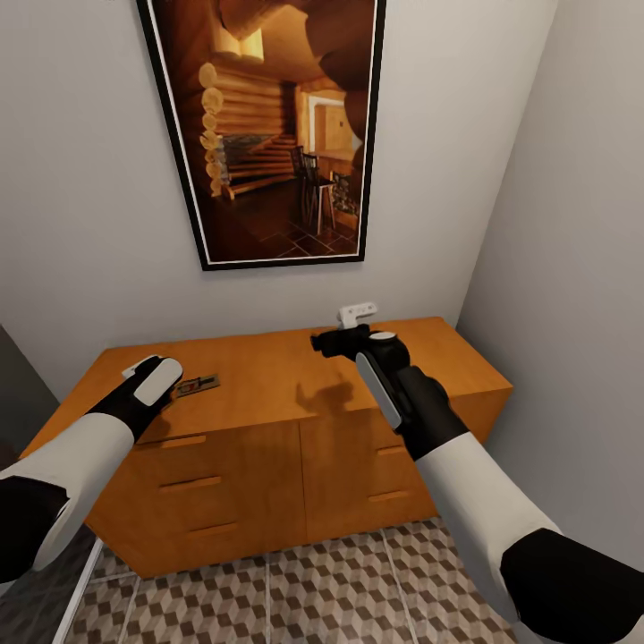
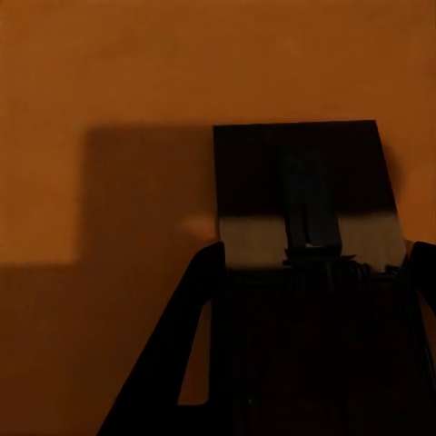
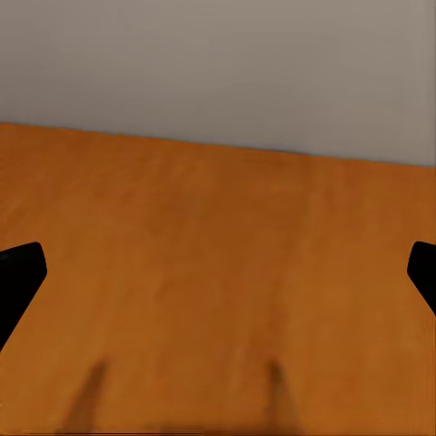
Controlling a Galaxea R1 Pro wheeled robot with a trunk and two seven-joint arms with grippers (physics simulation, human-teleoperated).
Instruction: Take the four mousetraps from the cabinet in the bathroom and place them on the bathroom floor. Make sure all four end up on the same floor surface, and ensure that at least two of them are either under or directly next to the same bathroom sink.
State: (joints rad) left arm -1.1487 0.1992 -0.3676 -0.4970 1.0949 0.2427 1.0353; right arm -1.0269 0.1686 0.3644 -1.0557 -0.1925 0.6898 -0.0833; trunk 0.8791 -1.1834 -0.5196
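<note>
Left gripper sits low over the orange cabinet top, jaws spread around a mousetrap; right gripper hovers wide, empty. For a clean pick, the fingers should likely close on the trap's long edges, clear of its wire.

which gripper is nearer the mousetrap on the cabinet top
Left. The left gripper is right at the mousetrap, whose flat body lies between its fingers in the wrist view. The right gripper hovers well off to the trap's right, over bare cabinet top.
</note>
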